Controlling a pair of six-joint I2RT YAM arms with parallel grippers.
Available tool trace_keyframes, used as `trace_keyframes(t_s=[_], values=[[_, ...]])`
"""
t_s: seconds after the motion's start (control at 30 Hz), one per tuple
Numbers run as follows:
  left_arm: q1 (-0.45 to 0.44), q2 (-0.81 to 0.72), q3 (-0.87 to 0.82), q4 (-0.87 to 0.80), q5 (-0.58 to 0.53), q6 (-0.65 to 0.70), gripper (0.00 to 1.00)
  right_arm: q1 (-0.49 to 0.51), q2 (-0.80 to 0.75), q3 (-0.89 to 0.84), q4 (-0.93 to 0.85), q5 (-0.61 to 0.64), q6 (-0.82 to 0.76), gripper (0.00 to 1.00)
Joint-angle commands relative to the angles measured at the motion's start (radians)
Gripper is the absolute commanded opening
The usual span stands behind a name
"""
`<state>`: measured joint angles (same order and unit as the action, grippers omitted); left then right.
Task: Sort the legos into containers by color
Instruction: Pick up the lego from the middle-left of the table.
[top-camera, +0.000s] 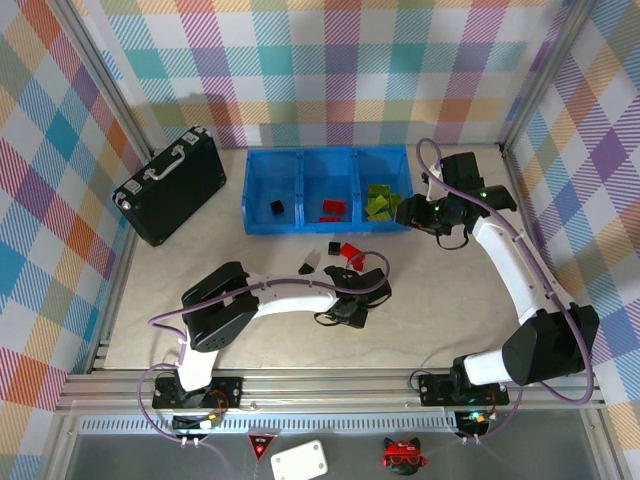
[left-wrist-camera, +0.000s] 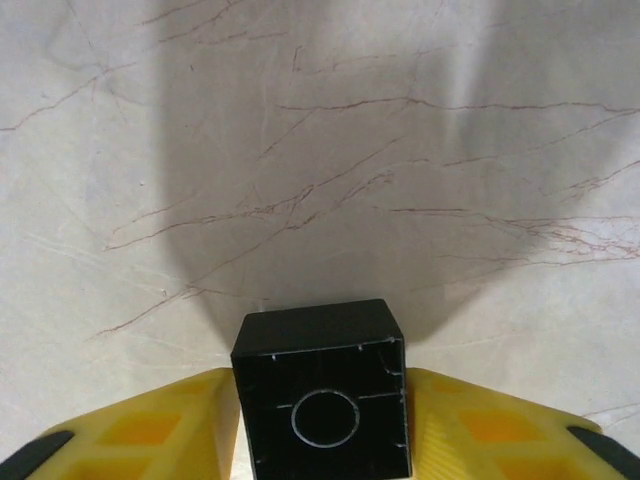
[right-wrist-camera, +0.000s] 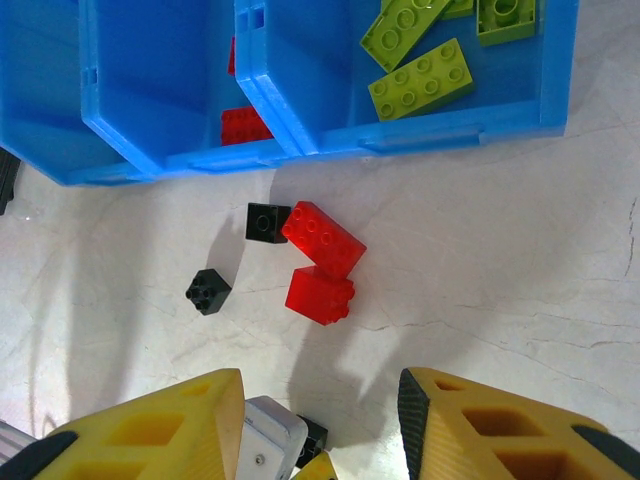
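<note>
Black cube (left-wrist-camera: 318, 415) between closing left gripper (left-wrist-camera: 320, 385) jaws, right gripper (right-wrist-camera: 320, 390) jaws spread and empty above tabletop (right-wrist-camera: 500, 270), red bricks (right-wrist-camera: 322, 240) at twelve o'clock, lime bricks (right-wrist-camera: 420, 80) in right compartment of blue tray (right-wrist-camera: 420, 138).

In the left wrist view the black cube brick (left-wrist-camera: 320, 400) and the yellow fingers (left-wrist-camera: 150, 435) of the left pincer (left-wrist-camera: 320, 385) either side of it run off the bottom edge, hiding the brick's near end. In the right wrist view the blue tray (right-wrist-camera: 330, 140) is cropped by the top and left edges, a lime-green brick (right-wrist-camera: 505, 18) is cut at the top, and a red brick (right-wrist-camera: 245, 125) in the middle compartment is half hidden behind the tray's wall. The right pincer's (right-wrist-camera: 320, 378) yellow fingers (right-wrist-camera: 480, 425) are cut off at the bottom, and from above its jaws are too small to make out.
</note>
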<state>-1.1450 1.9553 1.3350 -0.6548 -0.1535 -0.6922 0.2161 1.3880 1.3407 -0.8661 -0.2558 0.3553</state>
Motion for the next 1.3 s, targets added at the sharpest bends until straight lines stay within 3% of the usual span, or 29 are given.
trace_keyframes(t_s=[0.0,0.27,0.63,0.93,1.27], values=[[-0.009,0.014,0.032,-0.032,0.0,0.0,0.38,-0.003,-0.026,-0.014,-0.014,-0.017,0.007,0.46],[-0.008,-0.032,0.008,-0.024,-0.024,0.016,0.33,-0.003,-0.029,-0.033,0.001,-0.044,0.019,0.46],[-0.006,-0.22,-0.06,0.008,-0.104,0.07,0.31,-0.003,-0.064,-0.076,0.014,-0.087,0.052,0.45],[-0.002,-0.328,-0.123,0.058,-0.072,0.185,0.3,-0.001,-0.109,-0.109,0.018,-0.119,0.063,0.45],[0.008,-0.339,-0.047,-0.001,-0.109,0.219,0.3,0.0,-0.112,-0.118,0.036,-0.166,0.056,0.44]])
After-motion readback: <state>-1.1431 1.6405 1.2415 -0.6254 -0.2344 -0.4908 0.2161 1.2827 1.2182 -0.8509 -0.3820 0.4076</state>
